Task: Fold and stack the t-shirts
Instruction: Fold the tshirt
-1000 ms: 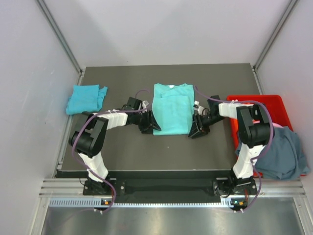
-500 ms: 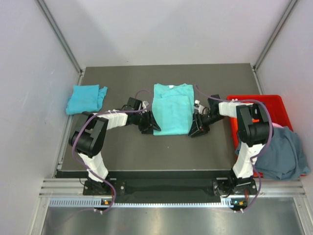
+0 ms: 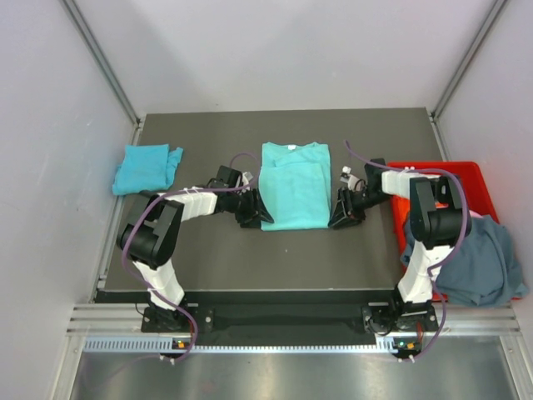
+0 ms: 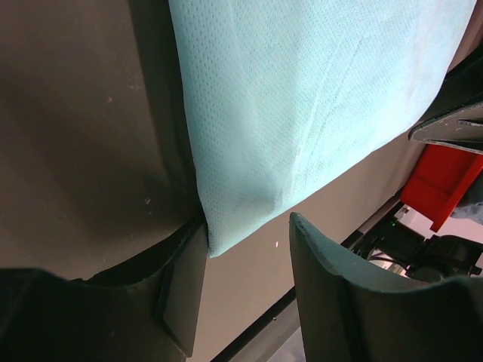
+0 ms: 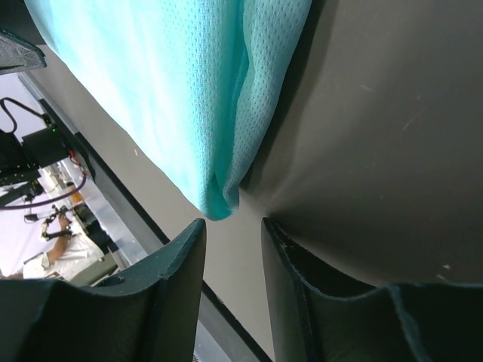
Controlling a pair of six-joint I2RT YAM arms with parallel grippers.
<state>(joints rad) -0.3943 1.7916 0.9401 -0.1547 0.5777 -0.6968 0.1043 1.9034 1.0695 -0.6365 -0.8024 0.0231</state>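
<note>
Your left gripper (image 4: 247,245) sits low at the near left corner of the mint-teal t-shirt (image 3: 293,187). Its jaws stand apart, and the very tip of that corner pokes into the gap and lies against one finger (image 4: 185,279) — nothing is pinched. Your right gripper (image 5: 232,226) is at the near right corner. Its jaws are open by a narrower slot and hold nothing. The corner of the cloth ends just short of the fingertips, apart from them.

The mint-teal t-shirt lies flat in the middle of the dark table (image 3: 216,258), folded into a long panel with its collar toward the far edge. Both arms reach in from either side of its near hem. The cyan-blue t-shirt (image 3: 146,169) rests as a folded bundle at the table's left edge, well apart. The slate grey-blue t-shirt (image 3: 483,262) hangs unfolded over the near rim of the red crate (image 3: 433,171) on your right — partly inside, partly spilling out.
</note>
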